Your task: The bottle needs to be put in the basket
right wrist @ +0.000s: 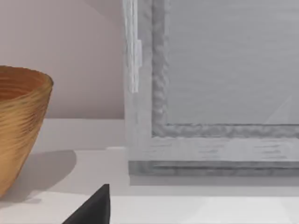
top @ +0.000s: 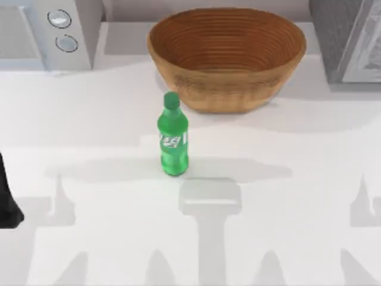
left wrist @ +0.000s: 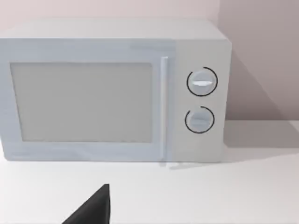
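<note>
The green bottle (top: 172,138) stands upright near the middle of the white table, its cap toward the back. Just behind it, slightly to the right, sits the wide brown wicker basket (top: 226,59), with a small gap between the two. The basket's side (right wrist: 18,126) appears in the right wrist view. My left arm (top: 7,202) is a dark shape at the table's left edge, far from the bottle. A dark part of my left gripper (left wrist: 93,212) shows in the left wrist view. A like part of my right gripper (right wrist: 93,210) shows in the right wrist view.
A white microwave (top: 53,30) stands at the back left, facing the left wrist camera (left wrist: 112,93). A grey boxy appliance (top: 351,36) stands at the back right, close to the basket's right side (right wrist: 215,93). Open table surface lies in front of the bottle.
</note>
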`<state>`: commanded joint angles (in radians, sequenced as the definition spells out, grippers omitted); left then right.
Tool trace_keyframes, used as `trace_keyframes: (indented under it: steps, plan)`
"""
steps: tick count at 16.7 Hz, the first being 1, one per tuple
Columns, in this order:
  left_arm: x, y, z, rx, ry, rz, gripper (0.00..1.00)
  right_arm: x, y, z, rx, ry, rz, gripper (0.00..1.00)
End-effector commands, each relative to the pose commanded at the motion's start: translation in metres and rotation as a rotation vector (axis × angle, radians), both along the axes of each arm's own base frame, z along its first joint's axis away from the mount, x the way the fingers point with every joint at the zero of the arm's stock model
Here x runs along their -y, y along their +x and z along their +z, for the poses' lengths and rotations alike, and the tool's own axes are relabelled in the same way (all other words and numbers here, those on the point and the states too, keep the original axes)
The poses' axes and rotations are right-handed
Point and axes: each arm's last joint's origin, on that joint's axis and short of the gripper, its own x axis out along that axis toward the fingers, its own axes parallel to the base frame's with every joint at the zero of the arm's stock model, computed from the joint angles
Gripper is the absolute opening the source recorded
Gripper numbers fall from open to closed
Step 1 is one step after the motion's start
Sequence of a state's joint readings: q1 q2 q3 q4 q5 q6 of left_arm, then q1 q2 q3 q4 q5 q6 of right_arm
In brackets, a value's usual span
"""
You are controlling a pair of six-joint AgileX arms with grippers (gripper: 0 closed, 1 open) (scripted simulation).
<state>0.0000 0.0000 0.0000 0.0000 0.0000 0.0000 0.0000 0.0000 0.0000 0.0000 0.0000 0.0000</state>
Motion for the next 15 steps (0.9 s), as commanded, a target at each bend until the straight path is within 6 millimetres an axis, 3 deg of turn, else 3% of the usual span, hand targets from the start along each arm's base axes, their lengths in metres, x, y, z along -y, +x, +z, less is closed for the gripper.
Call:
trace_keyframes:
  steps: [8, 15]
  plan:
    - [0.007, 0.013, 0.015, 0.024, 0.0, -0.101, 1.0, 0.0, 0.0, 0.0, 0.0, 0.0, 0.0, 1.0]
    - [0.035, 0.067, 0.024, 0.004, 0.008, -0.361, 1.0, 0.0, 0.0, 0.0, 0.0, 0.0, 0.0, 1.0]
